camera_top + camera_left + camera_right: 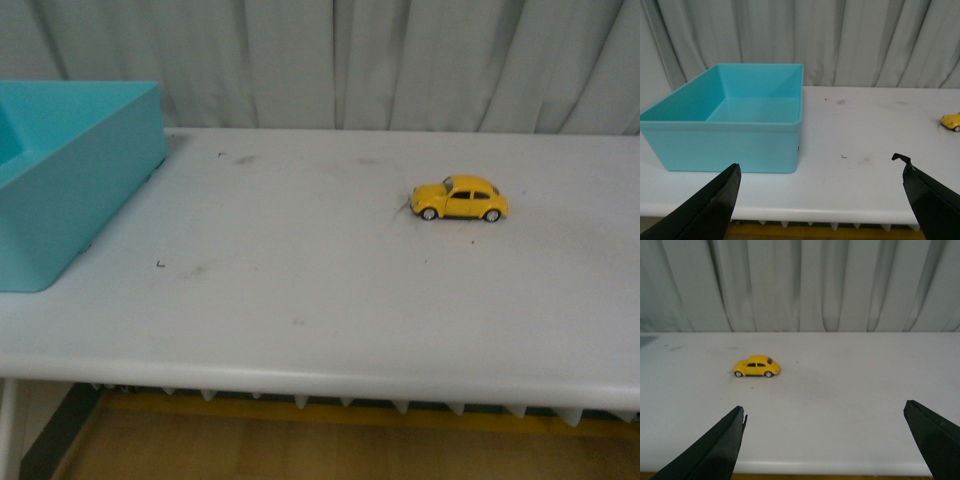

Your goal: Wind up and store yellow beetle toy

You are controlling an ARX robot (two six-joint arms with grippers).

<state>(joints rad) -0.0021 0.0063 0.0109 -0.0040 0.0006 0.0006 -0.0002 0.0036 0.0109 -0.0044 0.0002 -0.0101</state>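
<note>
The yellow beetle toy (459, 199) stands on its wheels on the white table, right of centre, side-on with its nose to the left. It shows whole in the right wrist view (756, 366) and only as a sliver at the edge of the left wrist view (951, 121). My right gripper (824, 412) is open, held back near the table's front edge, well short of the car. Over the front edge by the bin, my left gripper (820, 167) hangs open with nothing between its black fingers. Neither arm appears in the front view.
A turquoise plastic bin (70, 170) with nothing visible inside sits at the table's left end; its rim (720, 122) lies just beyond my left gripper. The white table (300, 290) has a few dark scuffs. Grey curtains hang behind. The table's front edge drops to a wooden floor.
</note>
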